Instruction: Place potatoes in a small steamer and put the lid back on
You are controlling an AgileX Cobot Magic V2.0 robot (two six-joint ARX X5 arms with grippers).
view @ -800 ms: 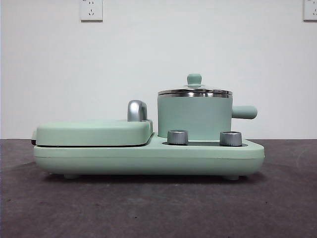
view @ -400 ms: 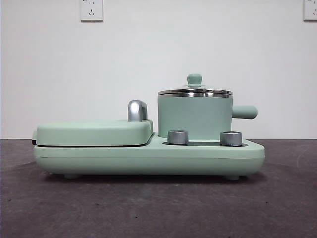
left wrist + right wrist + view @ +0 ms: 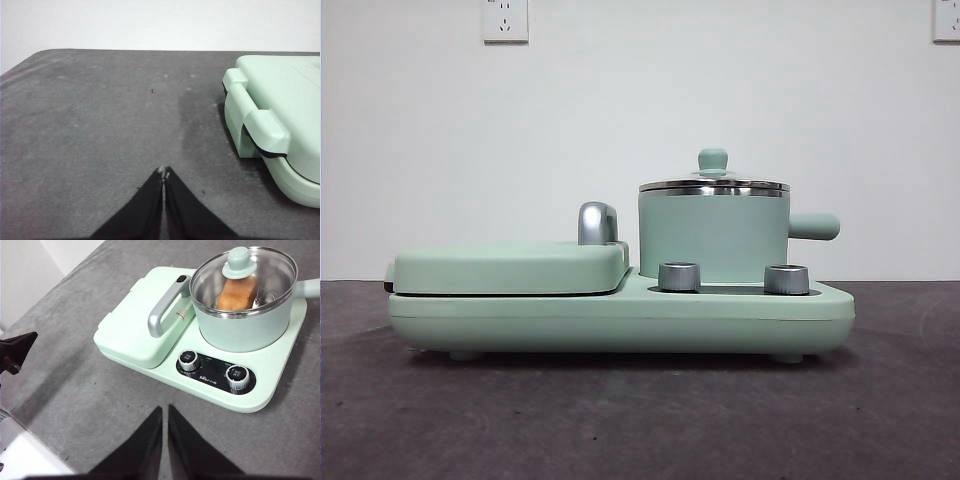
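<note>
On the table, front view: one steamer stands on the cooker base, one lid seated on its rim, two knobs before it. No arm shows.

Left wrist view: left gripper hovers over bare table beside the griddle, jaws pressed together, empty.

Right wrist view: one potato lies inside the lidded steamer; right gripper hangs above the table in front of the cooker, jaws closed, empty.

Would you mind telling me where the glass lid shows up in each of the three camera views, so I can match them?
Front view: the lid sits on the small steamer, right of centre, its knob uppermost.
Left wrist view: not in it; only the griddle's corner shows.
Right wrist view: upper right, lid on the steamer, with the potato visible through the glass.
Shared landmark: the steel griddle handle beside the steamer.
</note>
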